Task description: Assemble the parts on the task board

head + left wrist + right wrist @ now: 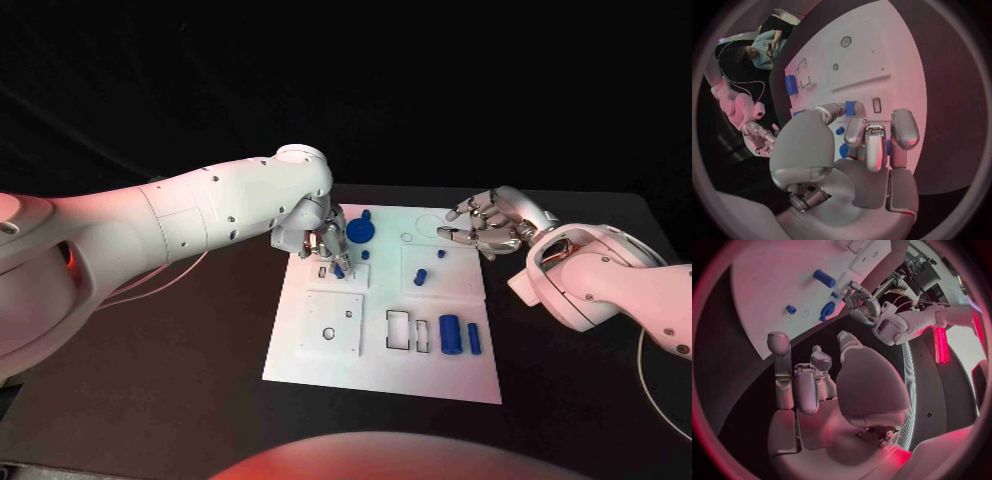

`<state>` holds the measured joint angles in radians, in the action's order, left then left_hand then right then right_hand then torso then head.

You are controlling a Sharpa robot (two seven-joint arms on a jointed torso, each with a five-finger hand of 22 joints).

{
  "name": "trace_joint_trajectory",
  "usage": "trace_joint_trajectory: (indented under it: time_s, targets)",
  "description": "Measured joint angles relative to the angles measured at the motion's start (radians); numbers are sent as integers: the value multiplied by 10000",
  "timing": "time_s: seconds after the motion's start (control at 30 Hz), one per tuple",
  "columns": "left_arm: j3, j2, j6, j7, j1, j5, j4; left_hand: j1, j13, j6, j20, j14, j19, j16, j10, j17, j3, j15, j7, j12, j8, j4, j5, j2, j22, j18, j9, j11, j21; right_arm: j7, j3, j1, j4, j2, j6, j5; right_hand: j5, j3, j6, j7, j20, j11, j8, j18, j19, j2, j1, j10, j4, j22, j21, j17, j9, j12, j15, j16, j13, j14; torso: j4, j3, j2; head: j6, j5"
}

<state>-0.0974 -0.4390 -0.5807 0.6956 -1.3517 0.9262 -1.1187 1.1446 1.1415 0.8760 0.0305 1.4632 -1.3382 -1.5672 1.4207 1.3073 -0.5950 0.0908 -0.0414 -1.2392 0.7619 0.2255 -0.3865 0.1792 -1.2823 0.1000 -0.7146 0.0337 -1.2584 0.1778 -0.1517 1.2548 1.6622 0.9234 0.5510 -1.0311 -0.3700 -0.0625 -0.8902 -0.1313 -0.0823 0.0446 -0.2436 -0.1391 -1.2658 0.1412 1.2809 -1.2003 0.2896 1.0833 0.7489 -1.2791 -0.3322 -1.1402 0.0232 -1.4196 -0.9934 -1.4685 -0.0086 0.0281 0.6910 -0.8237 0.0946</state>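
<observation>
Presently, notes by view, all places taken from the task board [382, 375].
Head view, left hand: the left hand [320, 240] was over the board's far left part, fingers down on a small blue part [339, 268], seemingly pinching it.
Head view, other parts: a round blue piece [359, 230] sat at the board's far edge; two blue cylinders [451, 333] lay near its right edge.
Head view, right hand: the right hand [488, 224] hovered just off the board's far right corner, fingers curled, nothing in them.
Left wrist view: fingers [873, 145] crowded over blue pieces; the grasp itself was hidden.
Right wrist view: right hand's fingers [804, 385] were off the board, empty.
Advice: keep the part upright and press straight down into its seat.
</observation>
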Motion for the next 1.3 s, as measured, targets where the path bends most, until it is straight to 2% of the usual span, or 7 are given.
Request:
trace_joint_trajectory:
  time_s: [1.27,1.3]
  targets:
    - [-10,-49,14,-10,6,-9,-49,-42,-33,20,-1,36,0,0,0,0,28,-36,-18,0,32,-28,37,42,1,-1,1,0,0,6,0,-1,-6,12,-8,11,0,0,-1,0,0,0,1,1,0,0,0,0,0,-14,1,-1,-4,0,0,0,-1,0,3,5,1,9,-13]
    - [-10,-52,13,-11,6,-10,-49,-43,-33,20,0,36,0,0,0,0,-72,-35,-18,0,30,-127,39,43,1,-1,2,0,0,7,0,-1,-6,14,-8,11,0,0,0,0,0,0,1,1,0,0,0,0,0,-14,1,2,-4,0,0,6,0,0,3,5,1,7,-14]
